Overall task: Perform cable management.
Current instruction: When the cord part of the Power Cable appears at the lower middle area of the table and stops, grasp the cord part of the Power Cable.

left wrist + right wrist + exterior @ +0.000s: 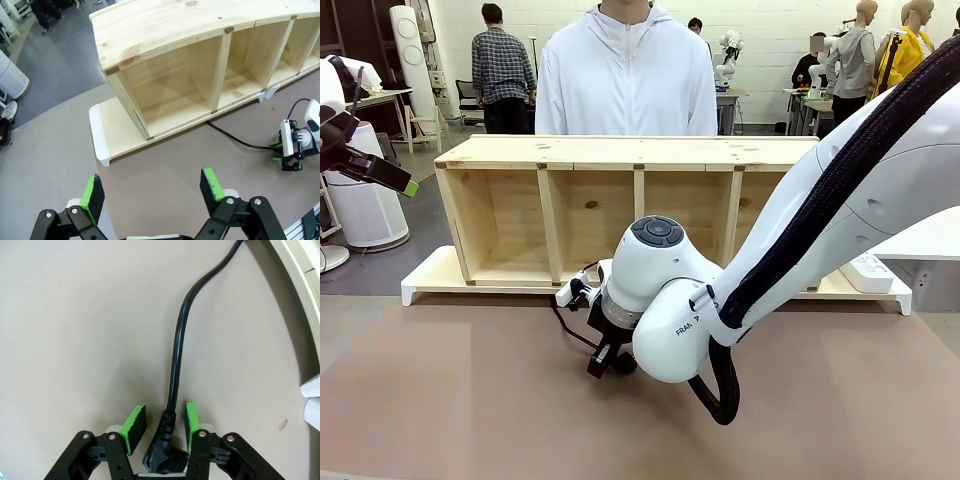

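The cable (176, 355) is a thin black cord lying on the tan tabletop, its plug end (165, 450) between the fingers of my right gripper (162, 427). The green pads straddle the plug's neck closely, with a slim gap on each side, and the gripper is down at the table. In the front view the cable (563, 322) runs from the shelf's foot to the right gripper (610, 362). The left wrist view shows the cable (235, 139) coming out from under the shelf. My left gripper (152, 192) hangs open and empty above the table's left end.
The wooden shelf (620, 152) with several open compartments stands on a pale wooden board with white end feet across the table's far side. A white power strip (870, 272) lies at its right end. A person in white stands behind the shelf. Bare tabletop (460, 400) lies in front.
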Controlling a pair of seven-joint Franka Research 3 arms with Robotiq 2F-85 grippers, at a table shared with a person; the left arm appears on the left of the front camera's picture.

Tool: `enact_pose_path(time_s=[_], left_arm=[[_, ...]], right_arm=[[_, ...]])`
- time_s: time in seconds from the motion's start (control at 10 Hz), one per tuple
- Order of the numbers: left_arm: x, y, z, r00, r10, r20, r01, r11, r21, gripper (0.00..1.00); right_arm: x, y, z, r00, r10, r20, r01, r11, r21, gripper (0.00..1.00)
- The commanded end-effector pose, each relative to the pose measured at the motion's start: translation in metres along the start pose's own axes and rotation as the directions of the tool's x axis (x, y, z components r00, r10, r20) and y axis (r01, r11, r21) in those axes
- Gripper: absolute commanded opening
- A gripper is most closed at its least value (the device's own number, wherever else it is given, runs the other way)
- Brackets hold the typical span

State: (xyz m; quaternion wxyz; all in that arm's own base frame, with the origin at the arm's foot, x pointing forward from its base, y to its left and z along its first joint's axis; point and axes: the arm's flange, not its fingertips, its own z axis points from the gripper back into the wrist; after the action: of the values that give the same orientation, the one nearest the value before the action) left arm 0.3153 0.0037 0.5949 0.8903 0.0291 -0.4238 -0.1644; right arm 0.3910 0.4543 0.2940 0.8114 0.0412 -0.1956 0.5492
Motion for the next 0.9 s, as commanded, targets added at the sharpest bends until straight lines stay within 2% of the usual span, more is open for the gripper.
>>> enact_pose_path(time_s=[0.0, 0.1, 0.2, 0.4, 0.7, 0.8], left_arm=[[0.0008, 0.0011, -0.0019, 1.000, 0.002, 0.007, -0.002, 1.000, 0.003, 1.00], [0.0008, 0.0011, -0.0019, 1.000, 0.002, 0.007, -0.002, 1.000, 0.003, 1.00], [0.0008, 0.0011, -0.0019, 1.000, 0.002, 0.007, -0.002, 1.000, 0.003, 1.00], [0.0008, 0.0011, -0.0019, 1.000, 0.002, 0.007, -0.002, 1.000, 0.003, 1.00], [0.0008, 0.0011, -0.0019, 1.000, 0.002, 0.007, -0.002, 1.000, 0.003, 1.00], [0.0008, 0.0011, -0.0019, 1.000, 0.002, 0.007, -0.002, 1.000, 0.003, 1.00]], right_arm=[[0.0009, -0.0041, -0.0097, 1.000, -0.006, 0.000, 0.006, 1.000, 0.008, 0.26], [0.0008, -0.0040, -0.0097, 1.000, -0.007, 0.000, 0.007, 1.000, 0.008, 0.23], [0.0011, -0.0048, -0.0094, 1.000, -0.009, -0.001, 0.009, 1.000, 0.008, 0.07], [0.0016, -0.0053, -0.0089, 1.000, -0.005, -0.009, 0.005, 1.000, 0.014, 0.00], [0.0031, -0.0065, -0.0093, 1.000, 0.010, -0.011, -0.010, 1.000, 0.027, 0.00], [0.0005, -0.0063, 0.0001, 1.000, -0.006, 0.001, 0.006, 1.000, -0.006, 0.00]])
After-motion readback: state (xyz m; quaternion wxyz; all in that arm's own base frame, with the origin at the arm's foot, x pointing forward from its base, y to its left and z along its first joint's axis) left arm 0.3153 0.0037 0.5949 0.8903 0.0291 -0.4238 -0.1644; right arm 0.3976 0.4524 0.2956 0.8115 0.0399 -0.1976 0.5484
